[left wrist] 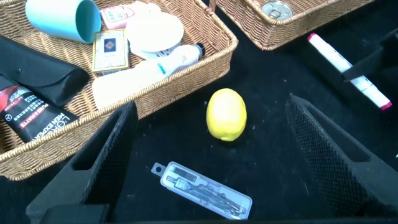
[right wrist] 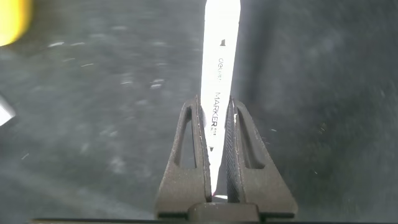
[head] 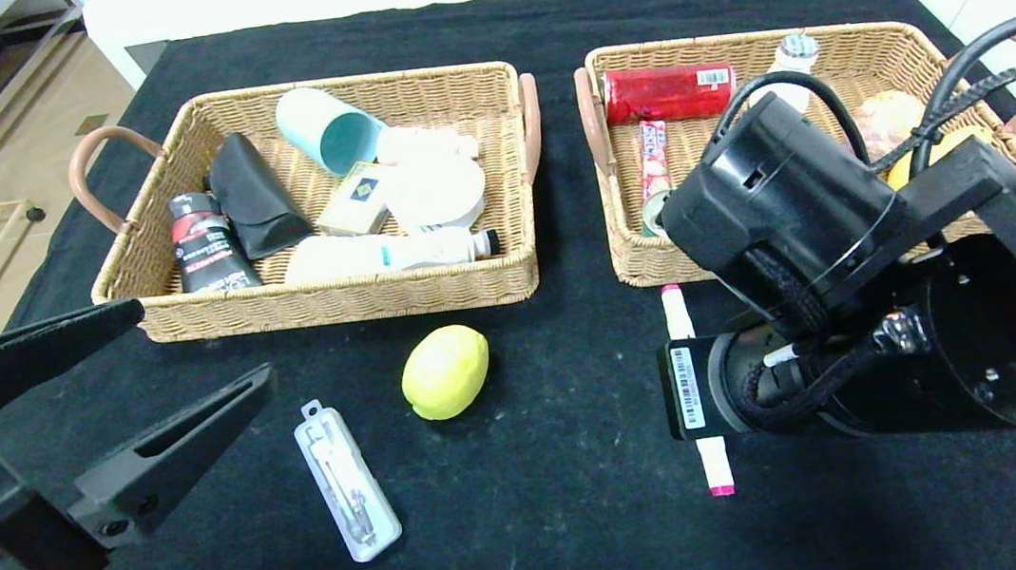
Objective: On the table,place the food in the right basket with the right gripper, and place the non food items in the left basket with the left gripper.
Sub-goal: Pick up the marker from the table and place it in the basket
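Note:
My right gripper (right wrist: 214,102) is a little above the table in front of the right basket (head: 632,263) and is shut on a white marker (right wrist: 219,56). The marker's pink-tipped end (head: 717,470) sticks out from under the right arm. A yellow lemon (head: 445,371) lies at the table's middle, in front of the left basket (head: 338,301). A clear compass case (head: 347,479) lies left of the lemon and closer to me. My left gripper (head: 208,341) is open and empty above the front left. In the left wrist view the lemon (left wrist: 226,114) and the case (left wrist: 202,191) lie between its fingers.
The left basket holds a teal cup (head: 328,129), a black case (head: 254,194), a dark tube, a white bottle and boxes. The right basket holds a red packet (head: 666,92), a can, a bottle and bread. A black cloth covers the table.

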### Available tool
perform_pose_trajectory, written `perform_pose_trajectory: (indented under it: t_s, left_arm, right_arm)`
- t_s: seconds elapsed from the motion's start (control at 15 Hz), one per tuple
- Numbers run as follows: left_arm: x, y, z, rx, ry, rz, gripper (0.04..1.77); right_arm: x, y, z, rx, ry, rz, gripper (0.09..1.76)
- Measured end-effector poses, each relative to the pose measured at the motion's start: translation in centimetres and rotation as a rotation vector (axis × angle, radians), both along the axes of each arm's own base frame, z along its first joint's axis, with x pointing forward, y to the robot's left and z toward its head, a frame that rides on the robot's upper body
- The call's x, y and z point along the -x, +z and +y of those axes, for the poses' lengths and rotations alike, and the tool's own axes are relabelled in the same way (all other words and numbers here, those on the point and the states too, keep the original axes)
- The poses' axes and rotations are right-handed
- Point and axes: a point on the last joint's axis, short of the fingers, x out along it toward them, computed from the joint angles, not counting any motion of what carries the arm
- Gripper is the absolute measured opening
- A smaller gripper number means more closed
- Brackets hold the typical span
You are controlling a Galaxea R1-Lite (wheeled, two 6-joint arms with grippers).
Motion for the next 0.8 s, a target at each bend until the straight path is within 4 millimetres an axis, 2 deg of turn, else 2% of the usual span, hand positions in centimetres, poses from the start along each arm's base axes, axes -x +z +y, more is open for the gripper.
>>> perform_pose_trajectory:
  t_s: [0.47, 0.8]
  left_arm:
    - [-0.1, -0.1, 0.0, -0.001, 0.003, 0.004, 1.72]
    - [-0.1, 0.0, 0.0, 0.0, 0.003, 0.005, 1.72]
  right_arm:
    - [0.3, 3.6, 3.3, -0.041, 0.157, -0.133, 0.26]
    - [-1.1, 5.7, 6.5, -0.135, 0.242, -0.32, 0.26]
